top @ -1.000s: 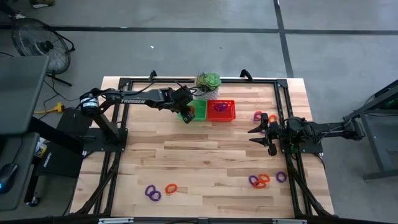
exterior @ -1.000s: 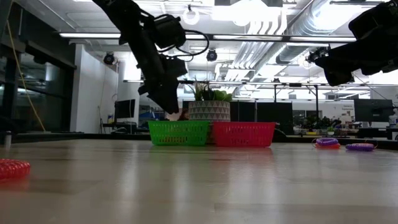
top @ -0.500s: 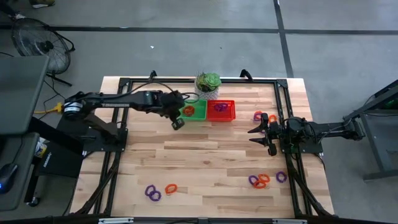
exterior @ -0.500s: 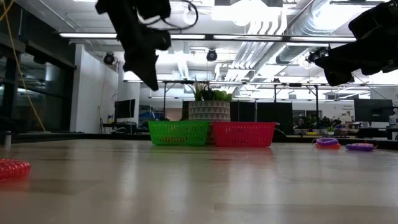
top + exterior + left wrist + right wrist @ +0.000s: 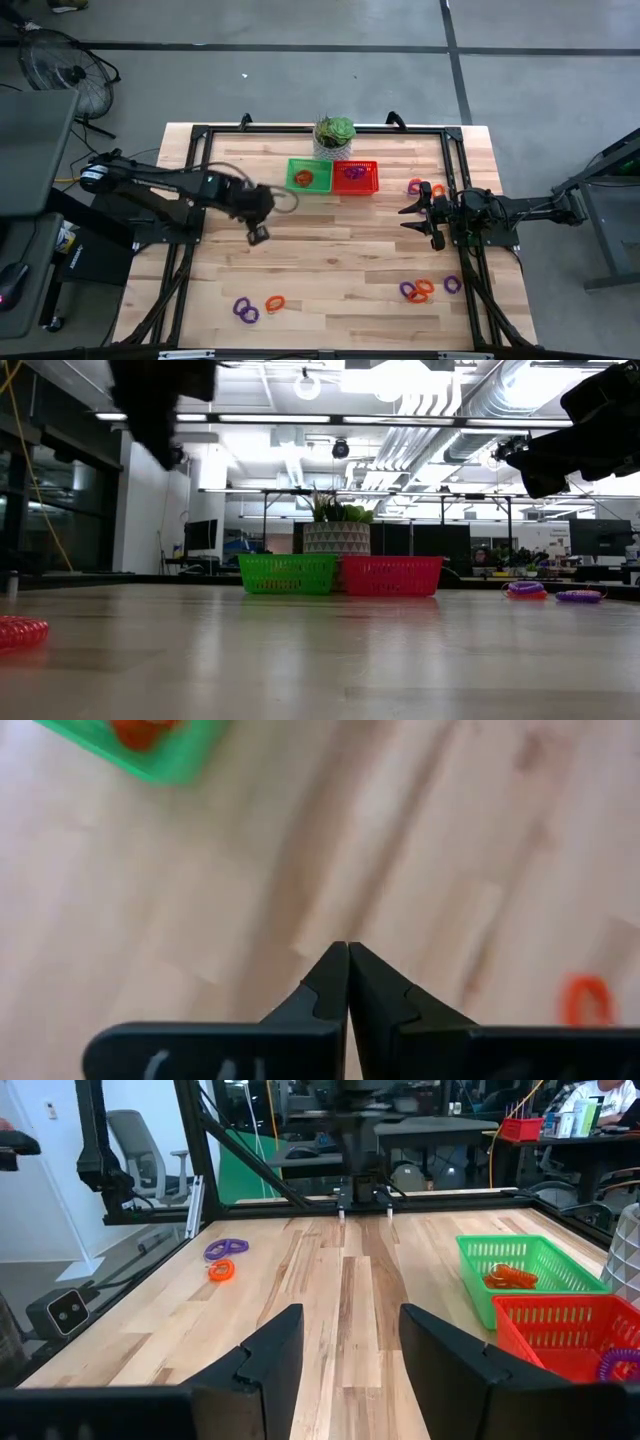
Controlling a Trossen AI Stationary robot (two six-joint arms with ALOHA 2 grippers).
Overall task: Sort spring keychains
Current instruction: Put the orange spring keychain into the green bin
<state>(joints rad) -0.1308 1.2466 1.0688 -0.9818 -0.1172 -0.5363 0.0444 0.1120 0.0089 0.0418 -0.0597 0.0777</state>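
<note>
Keychains lie in several groups on the wooden worktop (image 5: pixel 330 250). We see orange spring keychains (image 5: pixel 305 178) inside the green mesh basket (image 5: pixel 309 186), and purple spring keychains (image 5: pixel 354 172) inside the red mesh basket (image 5: pixel 372 179); the two baskets stand side by side and touching, just in front of a potted plant (image 5: pixel 334 132) at the far edge of the worktop. We find two purple keychains and an orange one (image 5: pixel 259 306) near the front edge on the left, a mixed cluster (image 5: pixel 421 289) near the front on the right, and a purple and orange group (image 5: pixel 417 186) beside the right arm's base frame.

The left tool (image 5: pixel 258 235) hangs above bare wood, well apart from the green basket and from the front left group. In the left wrist view its fingers (image 5: pixel 330 982) meet tip to tip with nothing between them.

The right tool (image 5: pixel 408 218) waits at the right side of the worktop, pointing toward the centre. In the right wrist view its fingers (image 5: pixel 270 1348) stand wide apart and empty.
</note>
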